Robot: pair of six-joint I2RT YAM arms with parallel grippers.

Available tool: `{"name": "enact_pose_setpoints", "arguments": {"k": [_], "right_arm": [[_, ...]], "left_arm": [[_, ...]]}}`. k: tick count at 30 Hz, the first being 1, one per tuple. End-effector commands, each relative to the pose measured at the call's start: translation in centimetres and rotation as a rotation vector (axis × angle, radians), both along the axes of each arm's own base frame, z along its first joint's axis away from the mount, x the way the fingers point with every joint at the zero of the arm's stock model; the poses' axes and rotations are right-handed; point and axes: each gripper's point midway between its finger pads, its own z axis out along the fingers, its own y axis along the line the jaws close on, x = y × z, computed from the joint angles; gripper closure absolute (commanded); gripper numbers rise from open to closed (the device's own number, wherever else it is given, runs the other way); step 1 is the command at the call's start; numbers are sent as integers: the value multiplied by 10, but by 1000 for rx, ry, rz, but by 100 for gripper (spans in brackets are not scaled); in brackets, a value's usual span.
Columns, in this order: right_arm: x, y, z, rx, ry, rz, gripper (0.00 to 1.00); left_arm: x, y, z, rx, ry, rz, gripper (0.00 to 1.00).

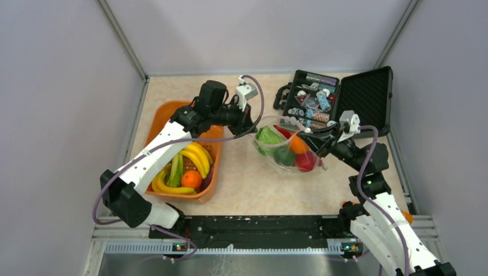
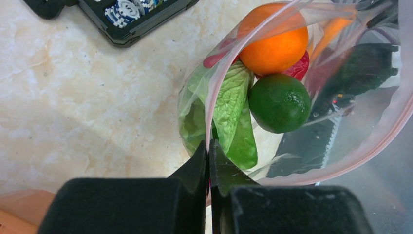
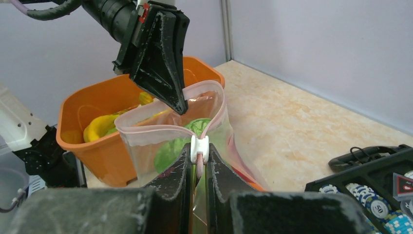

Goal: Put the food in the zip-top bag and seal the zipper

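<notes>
We find the zip-top bag (image 1: 275, 154) clear and crinkled, held over the worktop (image 1: 253, 187) between the orange tub (image 1: 164, 115) and the black case (image 1: 368, 92). Its pink zipper (image 3: 160, 129) gapes open (a white slider (image 3: 200, 148) sits on it). The food inside is an orange (image 2: 274, 39), a round green fruit (image 2: 279, 102), a lettuce leaf (image 2: 234, 107) and a red piece (image 2: 298, 68).

The left end effector (image 2: 209, 146) is clamped on one rim. The right end effector (image 3: 198, 158) is pinched on the rim at the slider.

The worktop is beige and marbled, enclosed by pale grey walls (image 1: 57, 86).
</notes>
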Motion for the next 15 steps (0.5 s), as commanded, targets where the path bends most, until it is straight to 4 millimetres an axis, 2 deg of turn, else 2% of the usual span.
{"name": "enact_pose_setpoints", "arguments": {"k": [1, 4, 10, 13, 15], "right_arm": [[-9, 3, 33, 33, -106, 33, 100], [3, 0, 25, 16, -74, -11, 100], [0, -6, 38, 36, -138, -44, 100], [-2, 2, 27, 7, -108, 17, 100], [-2, 6, 21, -1, -77, 50, 100]], "left_arm": [[-2, -6, 22, -64, -45, -50, 100], [-3, -4, 29, -78, -67, -39, 100], [-21, 7, 69, -142, -170, -49, 100], [-17, 13, 59, -102, -167, -7, 100], [-13, 16, 48, -72, -143, 16, 74]]}}
